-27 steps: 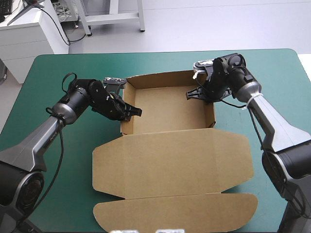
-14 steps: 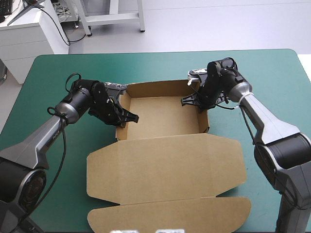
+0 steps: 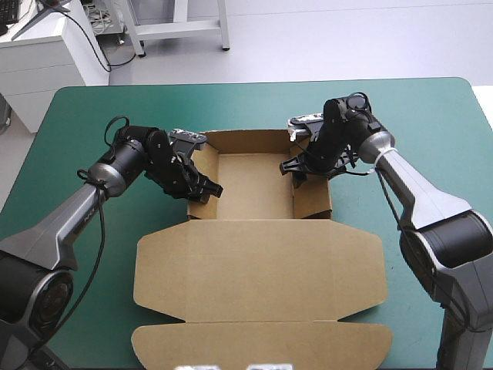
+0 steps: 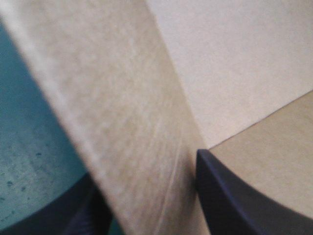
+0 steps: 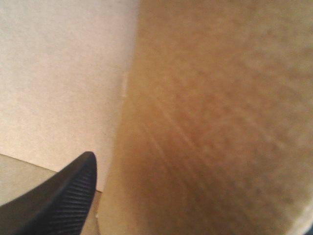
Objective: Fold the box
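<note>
The box (image 3: 258, 247) sits mid-counter (image 3: 431, 123) on the teal-green cover as an open tray, its far, left and right walls raised and its lid (image 3: 254, 339) lying flat toward the near edge. It looks like thin brown board: light, stiff across a panel but ready to bend along its scored creases, and smooth enough to slide on the cover if pushed from 1 side only. A wall's top edge seems the sensible place to hold it, pinched near a corner where 2 panels brace each other. The left pincer (image 3: 202, 187) is open around the left wall (image 4: 122, 122), which passes between its 2 black fingers (image 4: 244, 196). The right pincer (image 3: 295, 166) straddles the right wall (image 5: 220, 122), which leans inward. Only 1 finger (image 5: 58, 196) shows, inside the tray, and the other is behind the board, but it is not gripping that wall either. Both wrist views are filled with board at close range, so the left one shows the wall's top edge only as a blur, and neither shows the tuck slots or the corner flaps. From above, the right arm covers the far-right corner, and whether that wall is tucked cannot be made out.
</note>
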You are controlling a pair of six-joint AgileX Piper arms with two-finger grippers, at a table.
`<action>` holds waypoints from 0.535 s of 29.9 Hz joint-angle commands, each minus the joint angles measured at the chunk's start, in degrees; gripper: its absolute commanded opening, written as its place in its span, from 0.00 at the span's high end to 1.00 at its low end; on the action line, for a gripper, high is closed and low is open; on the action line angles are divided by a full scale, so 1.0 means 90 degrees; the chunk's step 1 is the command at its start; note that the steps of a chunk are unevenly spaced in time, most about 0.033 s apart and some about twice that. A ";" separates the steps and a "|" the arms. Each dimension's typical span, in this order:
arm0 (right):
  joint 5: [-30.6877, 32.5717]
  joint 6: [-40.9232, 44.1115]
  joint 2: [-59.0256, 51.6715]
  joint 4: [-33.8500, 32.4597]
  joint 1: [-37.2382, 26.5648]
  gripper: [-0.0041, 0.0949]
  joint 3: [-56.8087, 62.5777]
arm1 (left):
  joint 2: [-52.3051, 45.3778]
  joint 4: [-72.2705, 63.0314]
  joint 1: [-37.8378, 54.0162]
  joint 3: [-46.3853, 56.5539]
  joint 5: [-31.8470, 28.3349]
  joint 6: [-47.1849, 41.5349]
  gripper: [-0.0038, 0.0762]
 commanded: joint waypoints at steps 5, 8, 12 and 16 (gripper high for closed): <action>0.0029 -0.0075 -0.0352 0.0230 0.0053 0.16 -0.0176 | -0.0350 -0.0358 -0.0074 -0.0234 -0.0239 0.0020 0.29; -0.0057 -0.0075 -0.0482 0.0110 0.0053 0.16 -0.0193 | -0.0471 -0.0358 -0.0074 -0.0234 -0.0381 0.0020 0.29; -0.0187 -0.0075 -0.0837 -0.0311 0.0041 0.16 -0.0191 | -0.0728 -0.0279 -0.0074 -0.0423 -0.0395 0.0020 0.29; -0.0212 -0.0038 -0.1282 -0.0942 0.0041 0.16 -0.0191 | -0.1066 0.0083 -0.0074 -0.0635 -0.0353 0.0005 0.29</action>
